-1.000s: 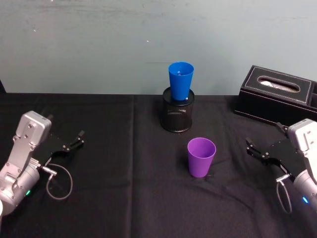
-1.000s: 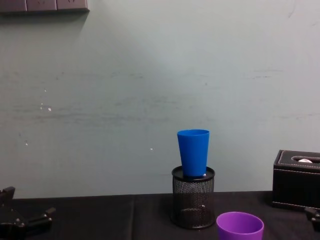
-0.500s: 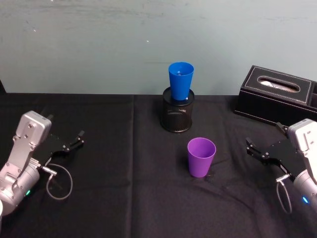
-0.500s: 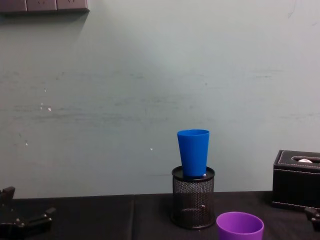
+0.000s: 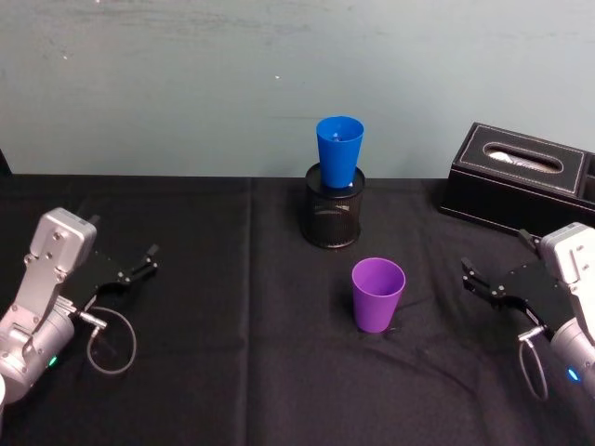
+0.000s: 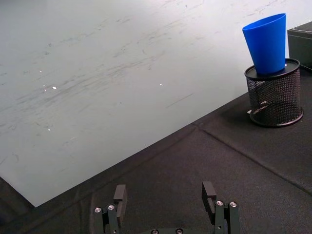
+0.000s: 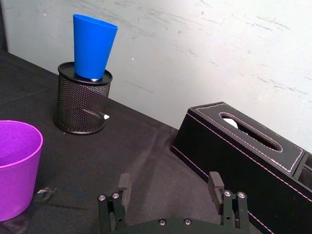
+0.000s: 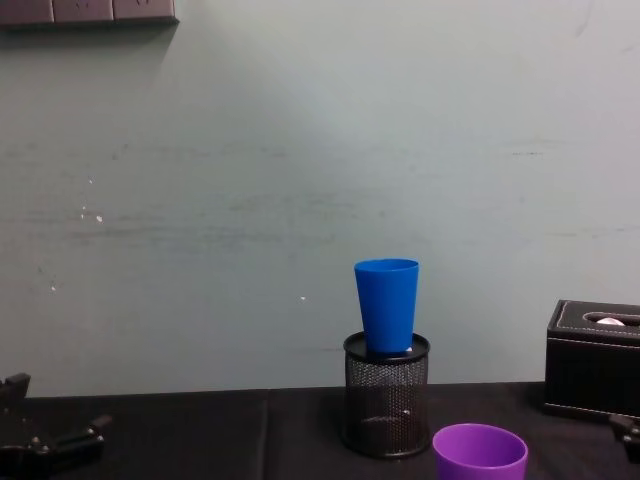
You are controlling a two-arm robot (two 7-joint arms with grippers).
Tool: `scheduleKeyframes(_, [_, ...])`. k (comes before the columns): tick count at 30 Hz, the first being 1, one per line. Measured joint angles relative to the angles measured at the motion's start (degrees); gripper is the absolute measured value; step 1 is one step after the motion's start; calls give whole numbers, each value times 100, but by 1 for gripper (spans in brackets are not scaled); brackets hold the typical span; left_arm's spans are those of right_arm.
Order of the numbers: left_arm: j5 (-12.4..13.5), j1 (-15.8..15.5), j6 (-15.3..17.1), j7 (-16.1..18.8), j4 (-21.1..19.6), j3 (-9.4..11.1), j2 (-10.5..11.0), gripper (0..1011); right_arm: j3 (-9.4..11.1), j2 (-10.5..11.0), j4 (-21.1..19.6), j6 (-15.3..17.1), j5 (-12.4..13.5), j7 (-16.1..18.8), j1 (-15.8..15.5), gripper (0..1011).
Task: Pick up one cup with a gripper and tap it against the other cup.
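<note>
The purple cup (image 5: 377,294) (image 7: 15,165) (image 8: 479,458) stands upright on the black cloth, near the table's middle. The taller blue cup (image 5: 338,152) (image 6: 267,43) (image 7: 92,47) (image 8: 387,304) sits upright on top of an upturned black wire-mesh pen holder (image 5: 334,216) (image 8: 386,400) behind it. My right gripper (image 5: 476,281) (image 7: 168,187) rests open on the right, a hand's width from the purple cup, holding nothing. On the far left my left gripper (image 5: 139,263) (image 6: 163,195) is open too, with nothing between its fingers.
A black tissue box (image 5: 517,177) (image 7: 243,146) (image 8: 592,372) stands at the back right, behind my right gripper. A grey-green wall (image 5: 186,84) closes the table's far side. Grey cable loops (image 5: 110,342) hang from both wrists.
</note>
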Motion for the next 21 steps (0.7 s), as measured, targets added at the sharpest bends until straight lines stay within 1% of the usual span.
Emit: scheduleKeyframes(21, [0, 0, 0, 0, 0, 0, 0, 1011, 0, 0, 0, 0, 0, 0, 0, 1003])
